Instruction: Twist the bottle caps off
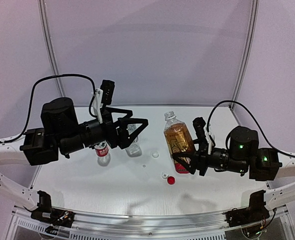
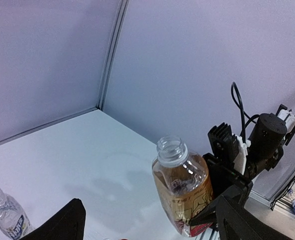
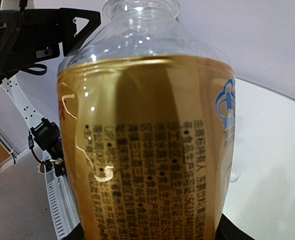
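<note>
Amber bottle (image 1: 178, 136), neck open, at 3 o'clock over the table (image 1: 107, 187), clamped by the right gripper (image 1: 181, 164). Left gripper (image 1: 137, 132), 9 o'clock: jaws apart, empty. Red cap (image 1: 171, 180) and pale caps (image 1: 155, 154) lie loose near 6 o'clock. Unscrewing looks complete; next, stand the bottle upright and release it.

An uncapped amber bottle (image 3: 147, 150) fills nearly the whole view.

Noted around me: white surface (image 1: 112, 187), matte, with faint shadows. Behind it a pale lilac wall (image 1: 147, 50), split by two grey posts, left (image 1: 51, 50) and right (image 1: 245, 50). A silver rail (image 1: 152, 218) runs along the surface's near edge. Wall and surface meet in a corner.
</note>
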